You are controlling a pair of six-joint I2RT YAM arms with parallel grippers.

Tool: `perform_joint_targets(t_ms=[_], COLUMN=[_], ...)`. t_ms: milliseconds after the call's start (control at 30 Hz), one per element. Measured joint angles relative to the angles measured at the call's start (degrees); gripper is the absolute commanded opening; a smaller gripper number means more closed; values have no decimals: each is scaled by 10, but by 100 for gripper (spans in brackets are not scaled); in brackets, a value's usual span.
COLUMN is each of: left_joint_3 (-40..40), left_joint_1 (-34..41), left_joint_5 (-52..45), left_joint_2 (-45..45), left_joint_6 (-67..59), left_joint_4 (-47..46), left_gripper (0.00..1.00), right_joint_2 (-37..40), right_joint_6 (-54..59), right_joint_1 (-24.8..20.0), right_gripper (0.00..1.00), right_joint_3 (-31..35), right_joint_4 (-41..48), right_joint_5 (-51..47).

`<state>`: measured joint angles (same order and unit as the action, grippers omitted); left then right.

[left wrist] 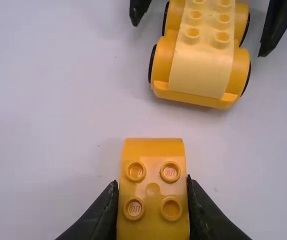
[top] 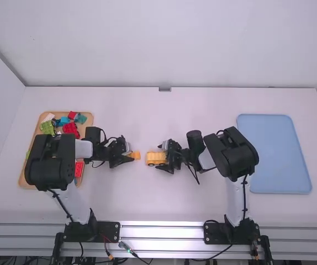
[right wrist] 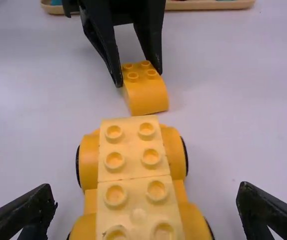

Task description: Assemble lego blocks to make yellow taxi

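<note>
In the high view my left gripper (top: 128, 155) holds an orange curved block (top: 136, 155) just left of the yellow car (top: 156, 158), and my right gripper (top: 163, 157) is at the car's right part. The left wrist view has the left gripper (left wrist: 153, 192) shut on the orange block (left wrist: 153, 220), with a gap between block and car (left wrist: 201, 70). In the right wrist view the right gripper (right wrist: 146, 210) stands open, a finger on either side of the car (right wrist: 133, 175), touching neither side. Pale yellow studded bricks (right wrist: 128, 150) top the wheeled base.
A wooden tray (top: 22, 178) at the left bears loose coloured bricks (top: 71, 128), partly under the left arm. On the right side of the table lies a blue tray (top: 274, 154). Both arms reach inward, leaving a narrow gap between their grippers.
</note>
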<state>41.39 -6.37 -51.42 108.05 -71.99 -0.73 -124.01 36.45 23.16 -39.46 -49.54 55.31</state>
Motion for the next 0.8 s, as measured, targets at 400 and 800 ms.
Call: perform_joint_targets(t_ms=[400,800], left_joint_3=[107,126], left_joint_1=[11,56], left_joint_5=[0,6], left_joint_2=[-1,-2], left_joint_6=[-73,-61], left_joint_4=[-238,-203], left_gripper=[2,2], right_joint_2=[0,0], right_joint_6=[19,28], right_joint_1=[1,-3], right_gripper=[88,63], right_joint_3=[-2,-2], right_joint_4=[35,34], right_joint_5=[-11,-13])
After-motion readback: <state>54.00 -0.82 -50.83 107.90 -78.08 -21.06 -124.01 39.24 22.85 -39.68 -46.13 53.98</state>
